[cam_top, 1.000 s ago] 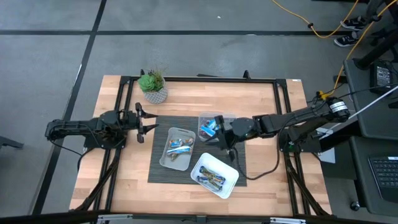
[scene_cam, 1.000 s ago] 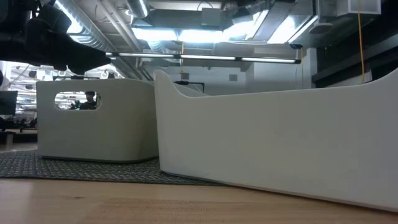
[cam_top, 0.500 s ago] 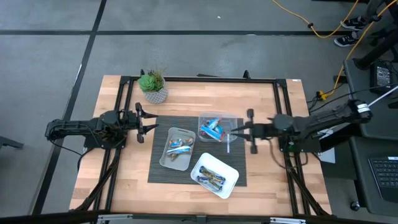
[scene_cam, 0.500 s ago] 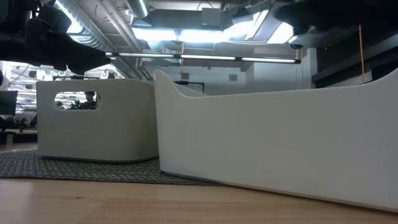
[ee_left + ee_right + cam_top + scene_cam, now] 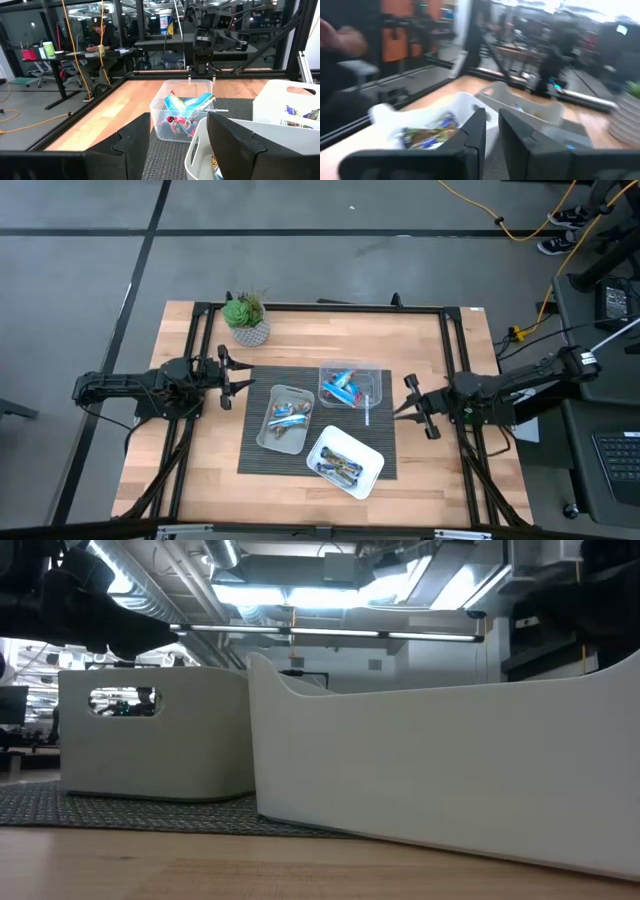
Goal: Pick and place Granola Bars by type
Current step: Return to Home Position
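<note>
The granola bars lie sorted in three trays on a dark mat. Blue and red ones fill the clear tray. Blue and silver ones are in the grey tray, and blue and brown ones in the white tray. A thin silver bar lies at the clear tray's right side. My right gripper is nearly closed and empty, right of the mat. My left gripper waits open at the mat's left edge, pointing at the trays.
A potted plant stands at the far left corner of the table. A black frame runs around the tabletop. Bare wood shows to the right of the mat and along the near edge. A person sits at a desk beyond the table.
My right gripper has drawn back from above the clear tray toward the table's right edge, past the mat. The thin silver bar, hidden under the gripper before, now shows at the clear tray's right side.
</note>
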`<action>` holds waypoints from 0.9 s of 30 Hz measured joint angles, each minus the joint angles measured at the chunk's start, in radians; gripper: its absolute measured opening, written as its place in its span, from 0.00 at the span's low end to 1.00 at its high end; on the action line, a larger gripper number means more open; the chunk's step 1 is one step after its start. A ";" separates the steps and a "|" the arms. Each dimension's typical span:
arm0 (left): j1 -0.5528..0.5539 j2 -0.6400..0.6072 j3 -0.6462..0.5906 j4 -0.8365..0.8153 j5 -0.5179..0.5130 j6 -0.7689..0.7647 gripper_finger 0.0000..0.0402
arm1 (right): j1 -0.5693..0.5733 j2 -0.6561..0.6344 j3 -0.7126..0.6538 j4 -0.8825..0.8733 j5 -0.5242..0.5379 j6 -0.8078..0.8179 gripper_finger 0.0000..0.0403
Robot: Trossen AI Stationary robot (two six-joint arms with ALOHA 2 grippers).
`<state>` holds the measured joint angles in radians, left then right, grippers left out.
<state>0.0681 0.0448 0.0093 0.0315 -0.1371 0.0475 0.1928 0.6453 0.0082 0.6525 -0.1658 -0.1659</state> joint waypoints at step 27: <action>0.000 0.000 0.000 0.000 0.000 0.000 0.47 | 0.000 0.002 0.000 -0.373 0.188 -0.111 0.14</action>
<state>0.0681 0.0448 0.0097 0.0319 -0.1371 0.0475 0.1932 0.6472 0.0086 0.2792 0.0220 -0.2771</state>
